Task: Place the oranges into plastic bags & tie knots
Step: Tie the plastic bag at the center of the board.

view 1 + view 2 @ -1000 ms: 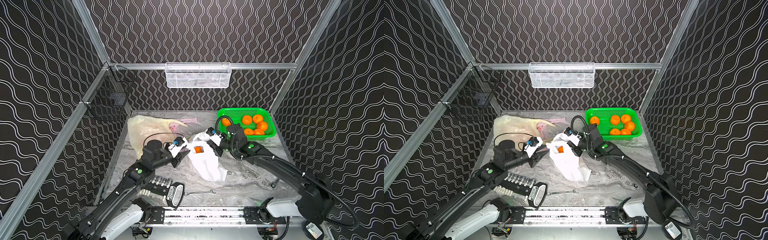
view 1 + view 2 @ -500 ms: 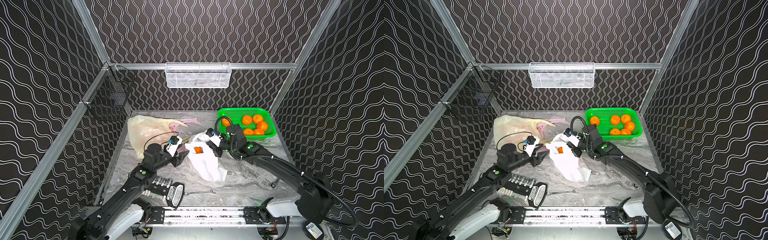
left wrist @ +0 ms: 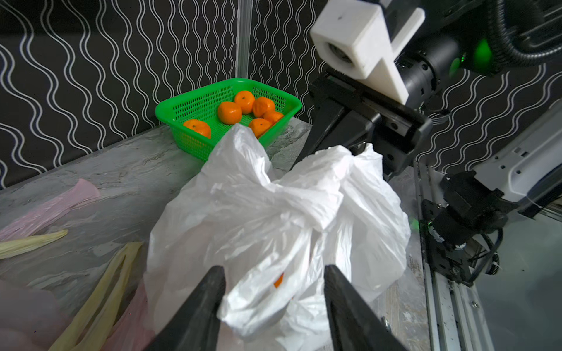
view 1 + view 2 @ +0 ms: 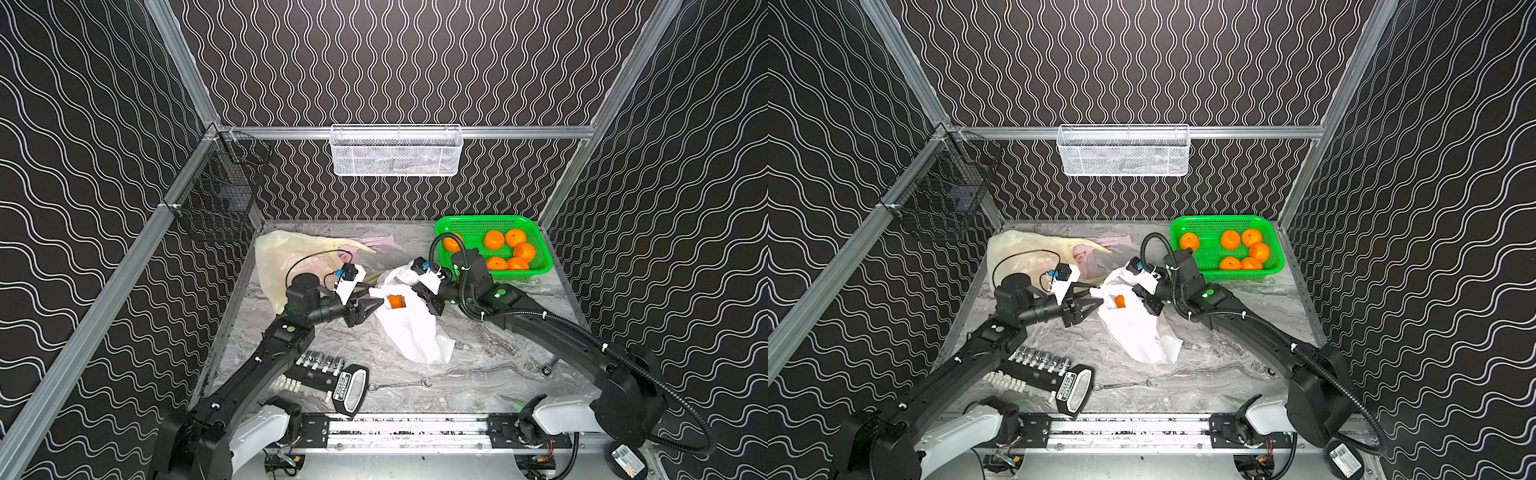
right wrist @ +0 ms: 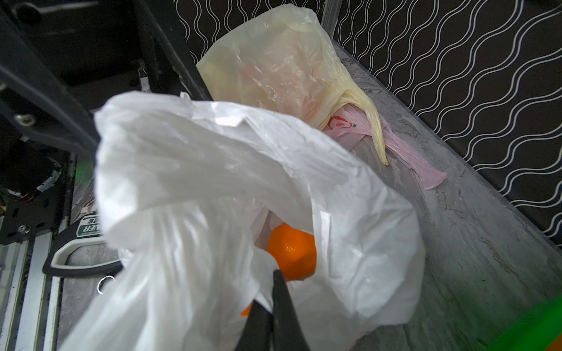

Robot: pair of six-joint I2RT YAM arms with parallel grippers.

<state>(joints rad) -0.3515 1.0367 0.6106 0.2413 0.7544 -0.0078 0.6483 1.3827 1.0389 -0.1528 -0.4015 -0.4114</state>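
Socket set and wrench are left unused at the front edge of the tabletop. Further in, the white bag is held open-mouthed so it can be filled. Its rim is pinched by the fully closed right claw, while an opposite fold is straddled by the half-parted left claw, with no firm grip evident. At least one orange is seen inside. Beyond, the yellowish bag and pink bag are laid together, the yellowish one bulging, and six oranges are held in the green basket.
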